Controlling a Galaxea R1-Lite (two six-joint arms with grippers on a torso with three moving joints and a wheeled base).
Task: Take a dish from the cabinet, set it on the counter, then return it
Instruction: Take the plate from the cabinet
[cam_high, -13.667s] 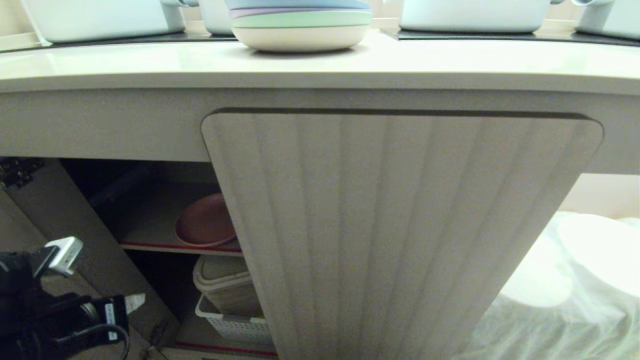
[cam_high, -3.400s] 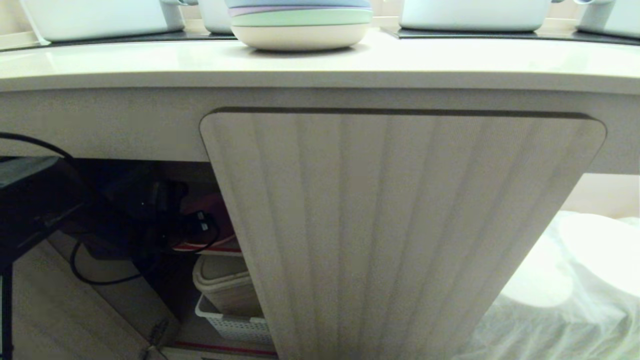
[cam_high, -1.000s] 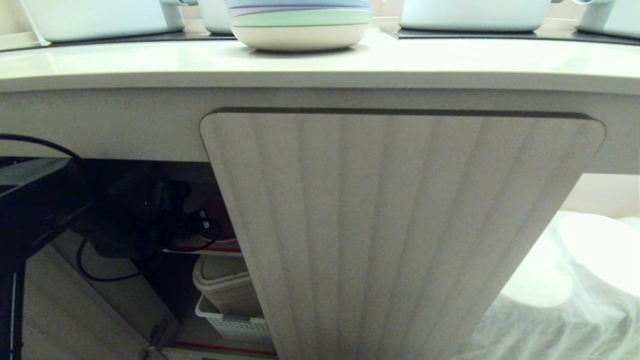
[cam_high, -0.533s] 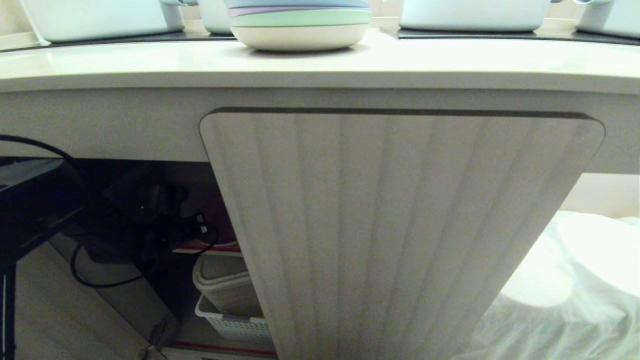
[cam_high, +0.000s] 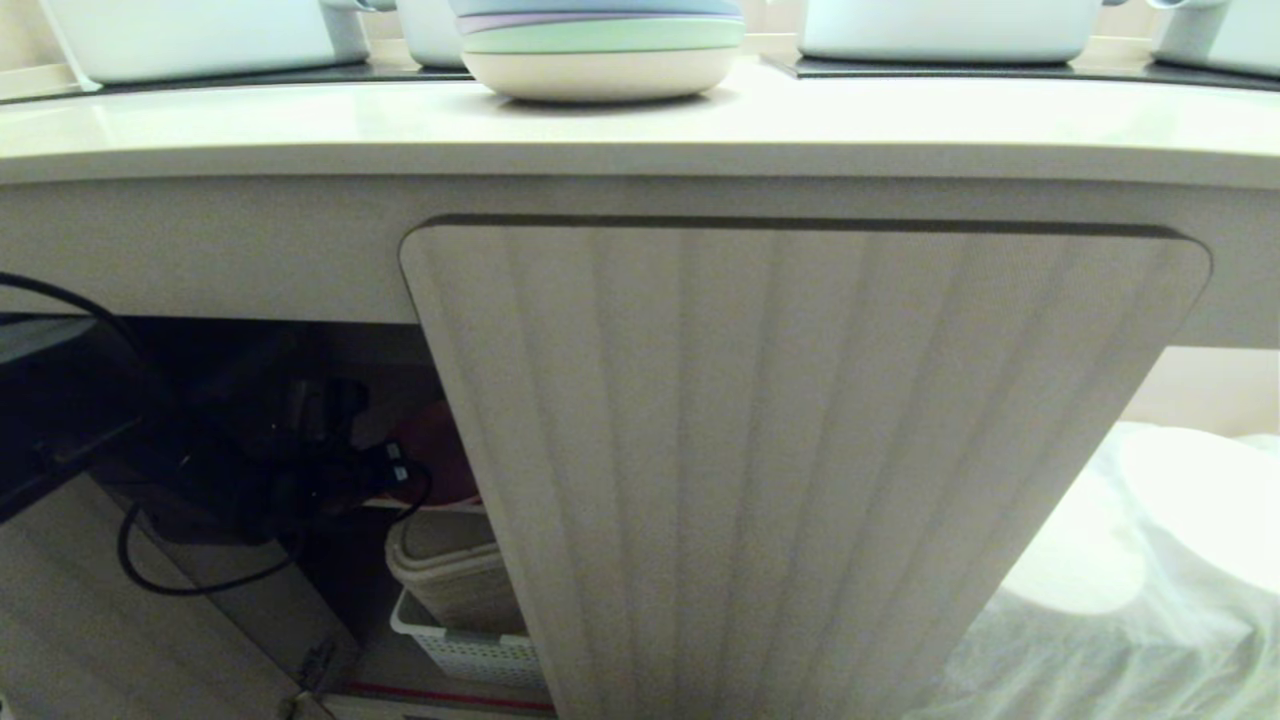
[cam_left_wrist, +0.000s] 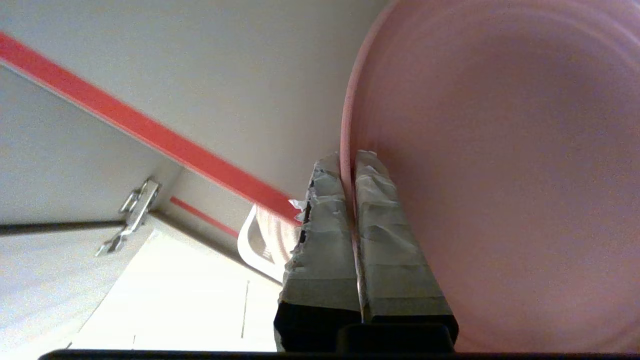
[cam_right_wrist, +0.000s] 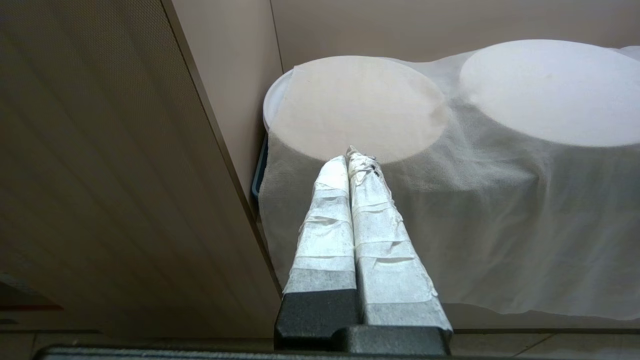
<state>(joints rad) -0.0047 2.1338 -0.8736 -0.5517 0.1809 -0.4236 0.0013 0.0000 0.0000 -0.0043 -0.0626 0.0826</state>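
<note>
Left gripper, taped grey fingers clamped on the rim of the round shallow matte pink plastic dish; rim edge sits between the two pads, plate body fanning out to one side of the fingers. In the head view the black left arm reaches into the open left bay of the low beige fluted-door cabinet, and a sliver of the dish shows just above the red-edged cream shelf, beside the shut door's edge. Can't tell if the dish is touching the shelf or clear of it. Key relation: dish lies flat-ish with its face spreading away from the gripper, toward the shut door, so pulling out likely needs a straight path back through the open bay. Right gripper, fingers pressed together with nothing between, parked low beside the cabinet near white cloth-covered round bins. Farther up, the smooth cream-beige counter carries stacked pastel plates; bare surface lies either side for set-down.
</note>
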